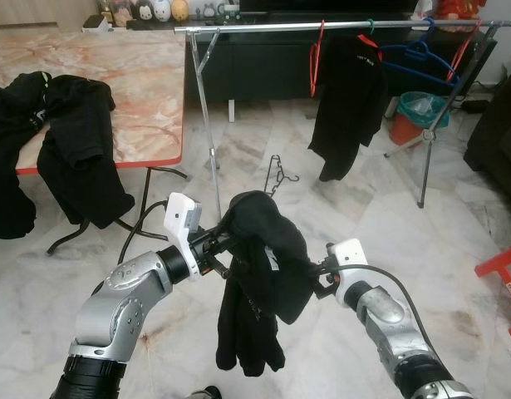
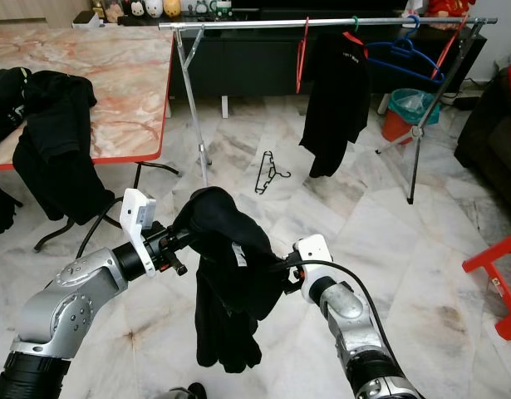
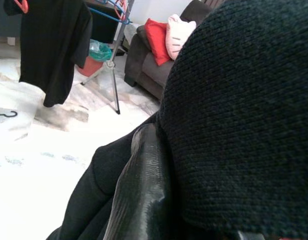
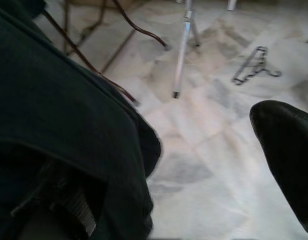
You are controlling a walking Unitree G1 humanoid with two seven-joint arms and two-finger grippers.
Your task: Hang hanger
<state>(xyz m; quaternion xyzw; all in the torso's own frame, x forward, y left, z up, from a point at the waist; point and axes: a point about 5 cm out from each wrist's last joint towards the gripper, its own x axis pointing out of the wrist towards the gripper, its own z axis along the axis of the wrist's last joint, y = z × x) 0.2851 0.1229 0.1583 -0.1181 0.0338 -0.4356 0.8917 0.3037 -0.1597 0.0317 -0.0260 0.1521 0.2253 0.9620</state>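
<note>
A black garment [image 1: 259,283] hangs in front of me between my two grippers, its upper part bunched and its lower part dangling toward the floor. My left gripper [image 1: 224,245] is buried in the top of the cloth; in the left wrist view one finger [image 3: 141,190] presses against the knit fabric [image 3: 244,110]. My right gripper [image 1: 318,278] touches the garment's right side; one finger [image 4: 289,145] stands wide of the cloth [image 4: 58,115], with floor showing between. A bare wire hanger [image 1: 278,174] lies on the floor below the metal clothes rack [image 1: 263,27].
On the rack hang a black shirt [image 1: 348,108], a red hanger [image 1: 316,58] and blue hangers [image 1: 421,54]. A marble-top table [image 1: 130,75] with dark clothes [image 1: 72,141] stands at the left. A red stool [image 1: 504,274] and a sofa [image 1: 496,133] stand at the right.
</note>
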